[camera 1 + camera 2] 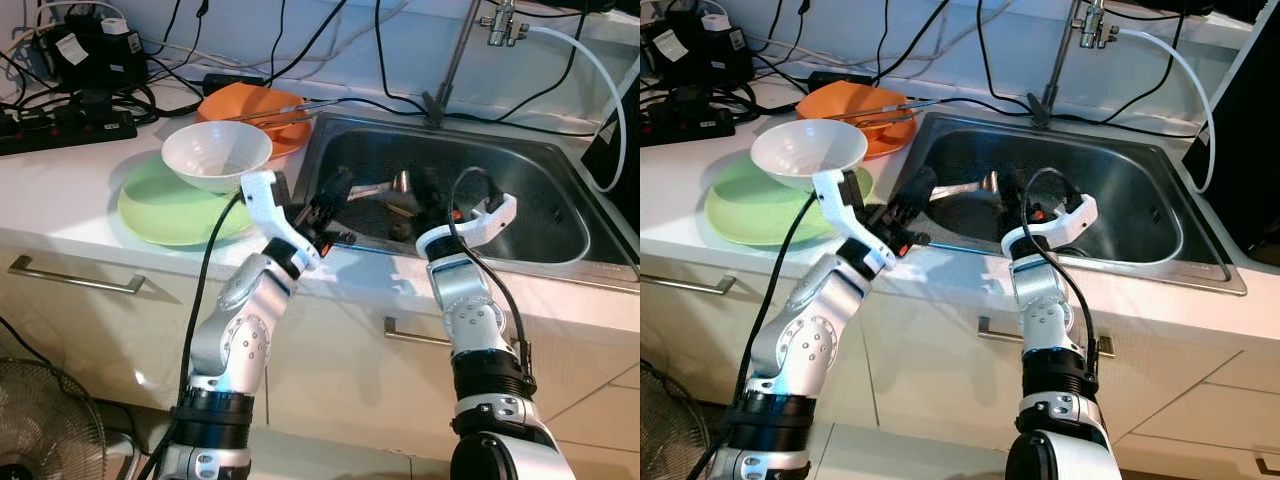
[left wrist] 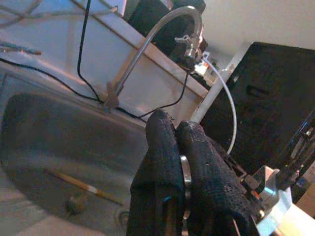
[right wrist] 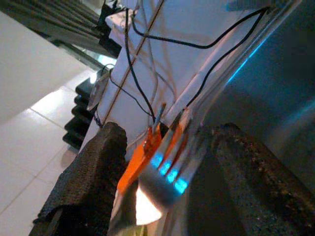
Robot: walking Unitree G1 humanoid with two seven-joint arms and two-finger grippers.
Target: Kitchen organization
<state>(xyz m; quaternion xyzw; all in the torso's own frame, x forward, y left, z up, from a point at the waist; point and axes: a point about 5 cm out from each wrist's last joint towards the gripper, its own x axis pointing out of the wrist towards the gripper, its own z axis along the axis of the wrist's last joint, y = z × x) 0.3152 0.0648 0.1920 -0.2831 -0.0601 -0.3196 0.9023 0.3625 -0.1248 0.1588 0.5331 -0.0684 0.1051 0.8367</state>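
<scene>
The left claw reaches over the near left rim of the steel sink, its two black fingers pressed narrow together with a thin glint of metal caught between them (it is a fork). The right claw is above the basin, just right of the left one, and its fingers stand wide apart with nothing held between them. Between the two claws, a metal fork is held up in the air by the left one, its head toward the right one; in the left wrist view a slim stick-like utensil rests on the basin bottom. At the back of the sink rises the curved faucet, with black cables trailing along the wall behind it. On the white counter to the left of the sink, a white bowl sits on a green plate, touching it, and just behind them an orange bowl holds chopsticks laid across it. Farther left lies a black power strip amid tangled cords.
</scene>
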